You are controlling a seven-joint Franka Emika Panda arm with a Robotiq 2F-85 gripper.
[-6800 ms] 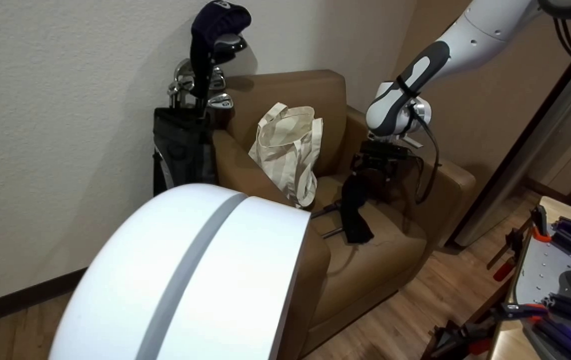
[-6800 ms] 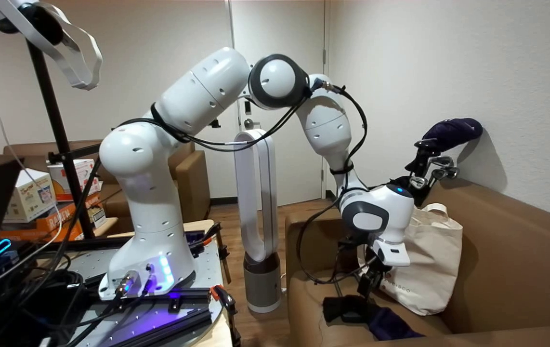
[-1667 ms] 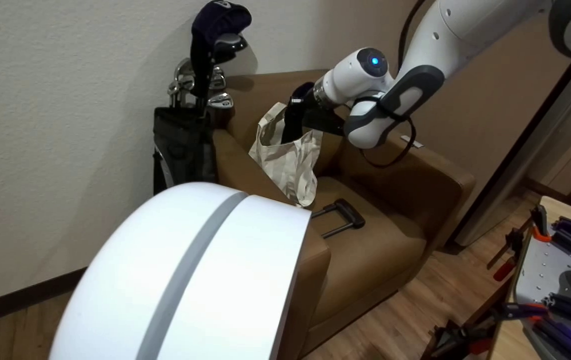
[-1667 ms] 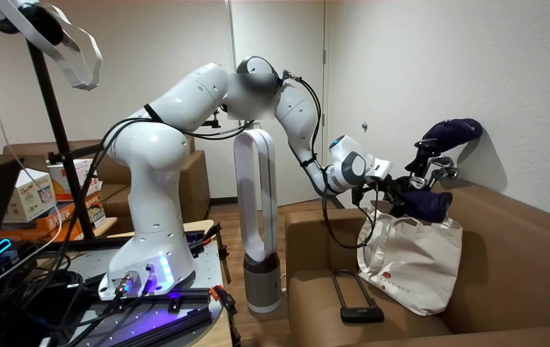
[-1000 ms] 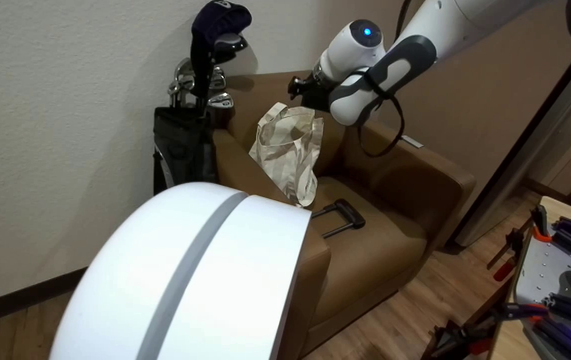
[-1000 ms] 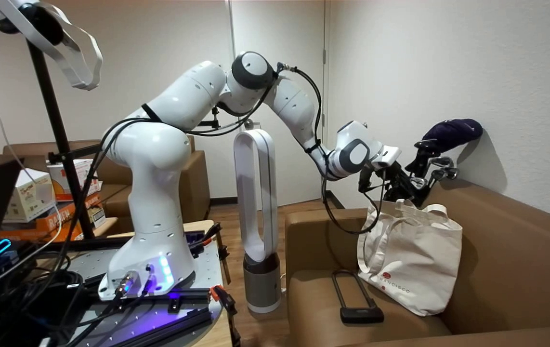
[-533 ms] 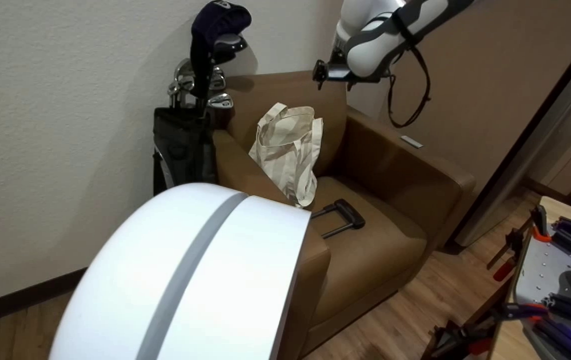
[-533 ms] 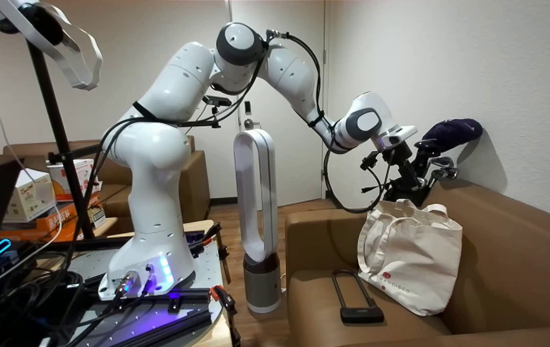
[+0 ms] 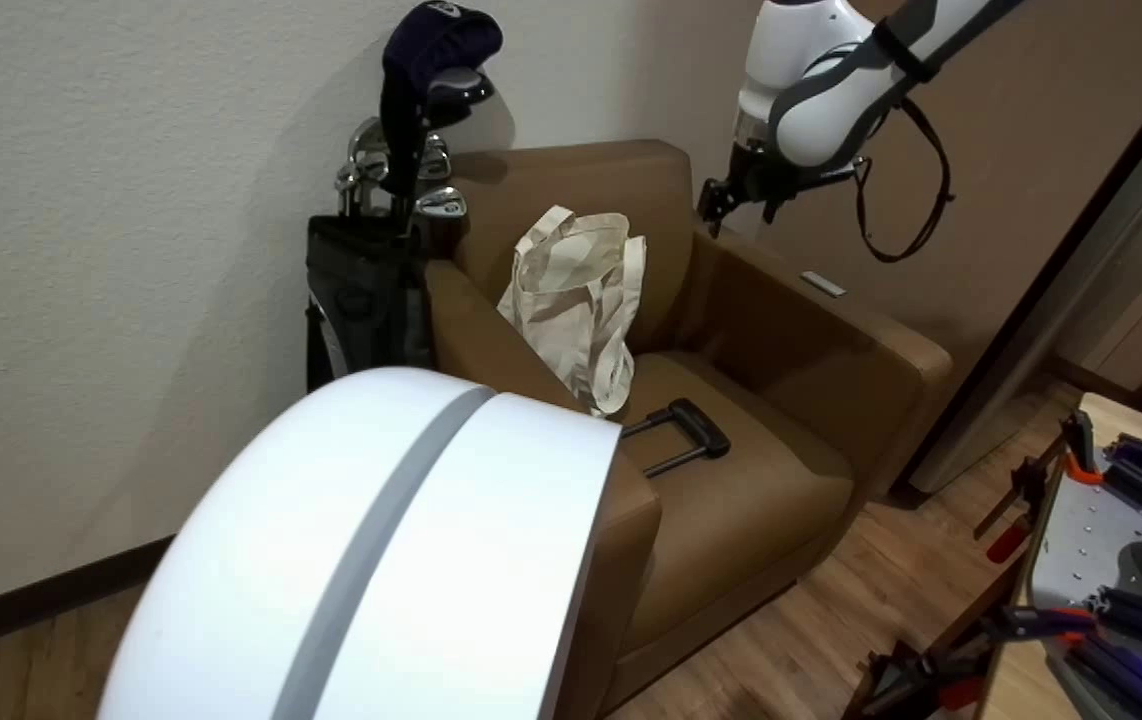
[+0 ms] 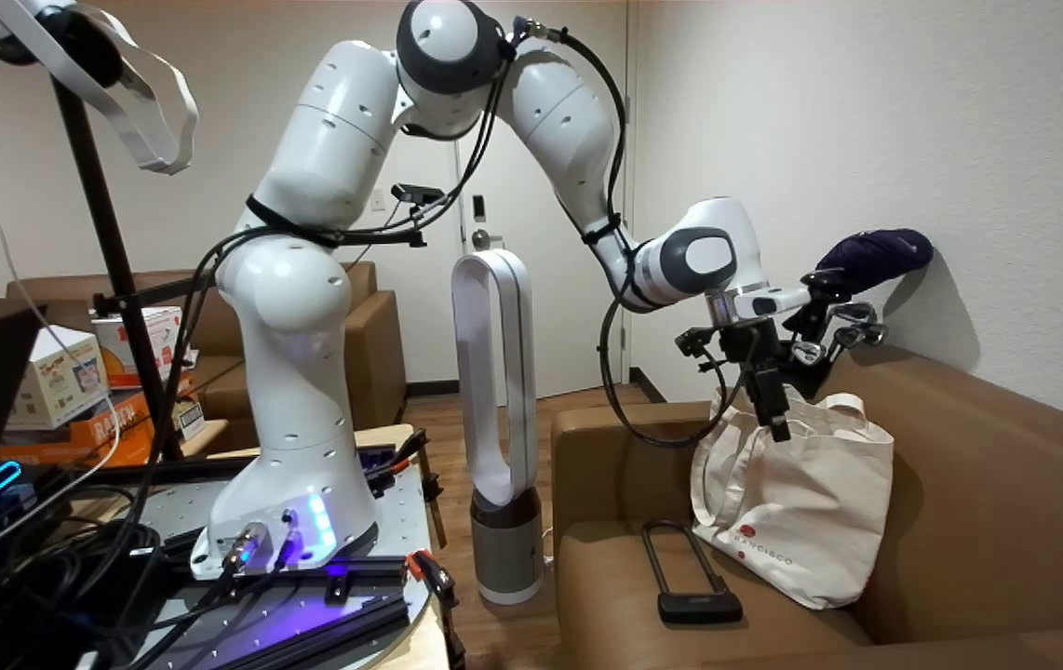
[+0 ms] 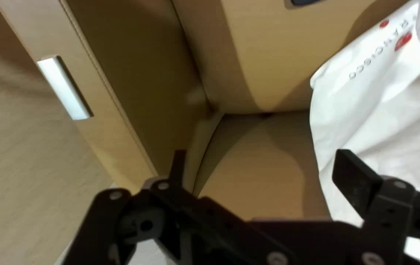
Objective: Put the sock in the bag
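Red-dotted cream bag (image 10: 806,516), brown armchair (image 9: 761,510)

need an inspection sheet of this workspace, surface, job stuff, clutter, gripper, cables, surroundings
Surface: brown armchair with a cushioned seat.
Job's things: cream tote bag on the seat, mouth open; sock not visible, bag's bottom hidden.
Clutter: black U-shaped lock on the seat; pale bar on an armrest.
Gripper: open, holding nothing, above the armchair.
Cables: black cables along the robot arm, a loop hanging loose.
Surroundings: golf bag with clubs beside the armchair; upright bladeless fan.
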